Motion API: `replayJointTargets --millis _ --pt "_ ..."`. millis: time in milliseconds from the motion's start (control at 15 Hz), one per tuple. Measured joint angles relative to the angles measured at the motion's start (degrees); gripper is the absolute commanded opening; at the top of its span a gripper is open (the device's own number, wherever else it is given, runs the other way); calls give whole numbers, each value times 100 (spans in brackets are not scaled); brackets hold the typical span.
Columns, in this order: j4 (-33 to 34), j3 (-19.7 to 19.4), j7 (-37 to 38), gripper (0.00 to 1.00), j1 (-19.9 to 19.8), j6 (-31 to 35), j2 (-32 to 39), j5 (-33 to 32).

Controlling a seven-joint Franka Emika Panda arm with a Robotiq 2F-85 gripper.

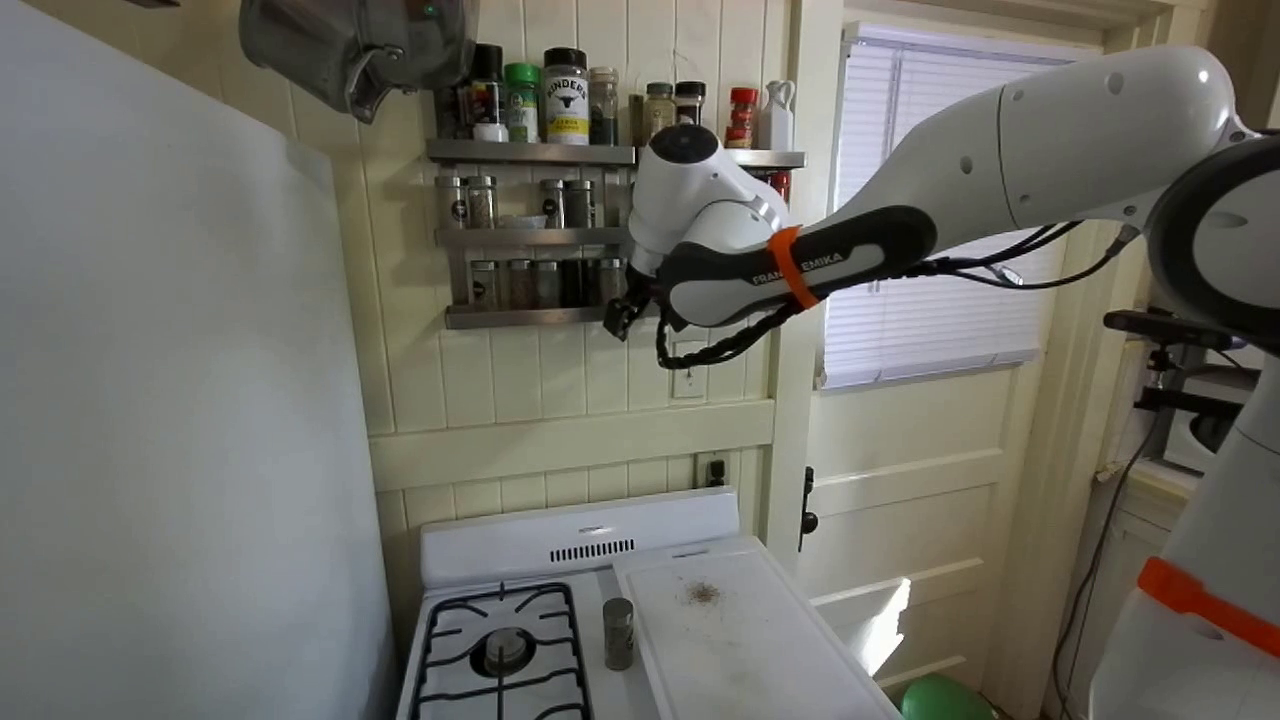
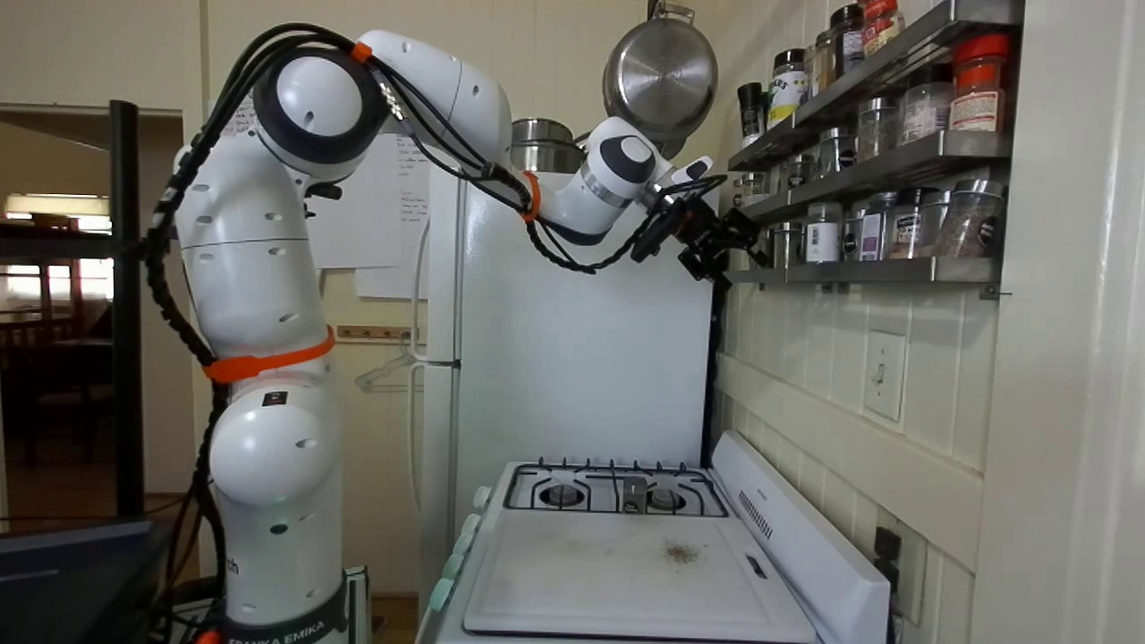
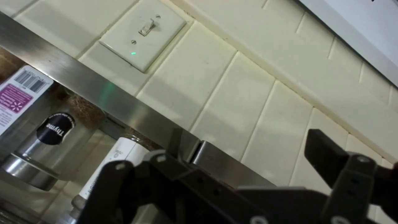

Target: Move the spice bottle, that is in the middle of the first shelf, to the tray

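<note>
Low in the wrist view: gripper [image 3: 245, 140] empty, jaws apart.
If reaching in, level it above the shelf edge [image 3: 107, 92].

In an exterior view the tray [image 1: 750, 640] is cropped below, the shelving [image 1: 530, 237] partly hidden behind the arm [image 1: 950, 165]

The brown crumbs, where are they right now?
In an exterior view, the brown crumbs lie right of centre on the white tray, left of its dark slot, on the side nearer the stove's back panel.
</note>
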Motion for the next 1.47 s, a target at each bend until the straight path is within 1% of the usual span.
replayJointTargets --millis 133,467,667,933,1133,1467 --pt "21 0 2 100 -10 94 8 0" --pt "14 1 118 100 -110 862 29 -34" --pt "-1 5 301 100 -177 1173 34 -92" --pt "-17 6 605 100 -235 1425 53 -211" --pt "-27 4 905 100 -282 1605 64 -420" --pt "-32 -5 1268 100 -382 1693 129 -685"
